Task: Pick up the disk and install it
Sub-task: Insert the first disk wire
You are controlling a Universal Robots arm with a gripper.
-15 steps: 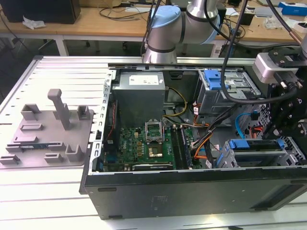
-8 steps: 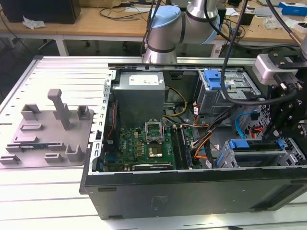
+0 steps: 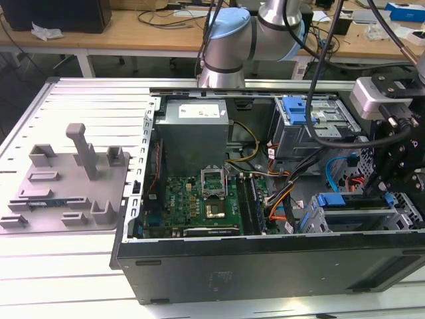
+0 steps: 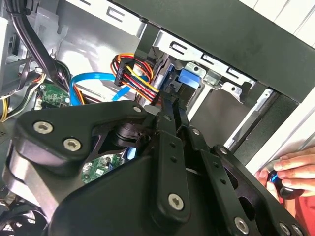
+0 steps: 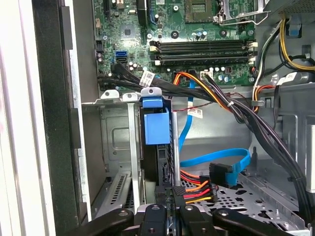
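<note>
First wrist view looks down past the pincer onto the disk, which stands on edge in a bay of the drive cage, its blue side rail and latch tab uppermost. The fingers sit narrow, close together at the disk's near edge; whether they pinch it or only touch it I cannot tell. Judging by its metal body, the disk should be stiff, fairly heavy for its size and sensitive to knocks, with smooth faces that may slip; the blue plastic rails or the two flat faces look the safest hold. Crowding it are a blue data cable, a red-orange-yellow power lead just beside the fingers, and a thick black cable bundle crossing above the cage. Beyond lies the motherboard. In the second wrist view a person's hand rests near the case's outer wall. Exterior view shows the open computer case on the slatted worktop.
</note>
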